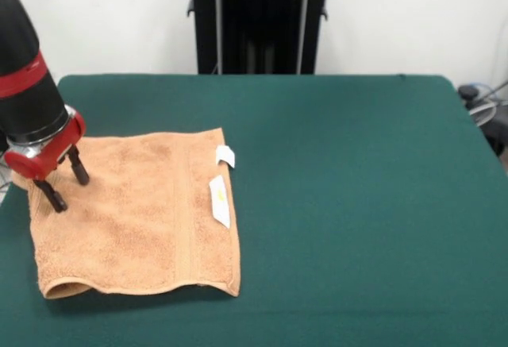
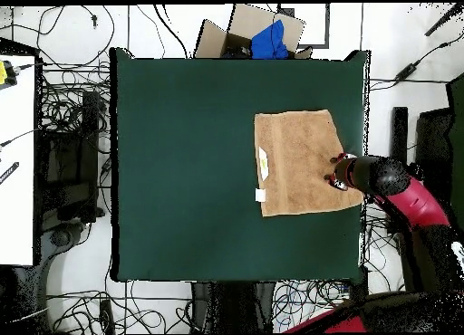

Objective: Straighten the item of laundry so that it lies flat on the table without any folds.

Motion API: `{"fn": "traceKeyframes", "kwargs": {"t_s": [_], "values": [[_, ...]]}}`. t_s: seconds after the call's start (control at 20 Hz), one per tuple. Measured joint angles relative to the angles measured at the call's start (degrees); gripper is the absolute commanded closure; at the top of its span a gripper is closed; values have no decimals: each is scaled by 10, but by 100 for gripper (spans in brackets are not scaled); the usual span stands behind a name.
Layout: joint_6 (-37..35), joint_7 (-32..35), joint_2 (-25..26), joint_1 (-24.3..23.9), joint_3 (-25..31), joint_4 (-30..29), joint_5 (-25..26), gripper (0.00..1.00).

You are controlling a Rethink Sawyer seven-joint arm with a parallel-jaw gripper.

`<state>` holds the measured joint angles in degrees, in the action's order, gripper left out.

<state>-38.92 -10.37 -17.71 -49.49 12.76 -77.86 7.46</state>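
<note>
The red-and-black gripper (image 1: 67,179) stands with jaws spread apart, both tips on the orange-tan terry towel (image 1: 135,212), which lies beneath them on the dark green felt table (image 1: 357,204).

Bare table (image 1: 357,204) beside the towel (image 1: 127,212), no obstacles there.

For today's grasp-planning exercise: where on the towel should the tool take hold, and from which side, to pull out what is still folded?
Probably the near edge of the towel, by the corner where it curls up off the table and shows a doubled layer. Come in low from the near side, so one finger can slide under the raised lip. The open tool now sits at the towel's left edge.
</note>
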Motion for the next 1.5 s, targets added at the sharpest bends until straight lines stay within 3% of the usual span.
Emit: {"fn": "traceKeyframes", "kwargs": {"t_s": [1.5], "values": [[2,0,-3,4,-14,-9,-12,0]]}}
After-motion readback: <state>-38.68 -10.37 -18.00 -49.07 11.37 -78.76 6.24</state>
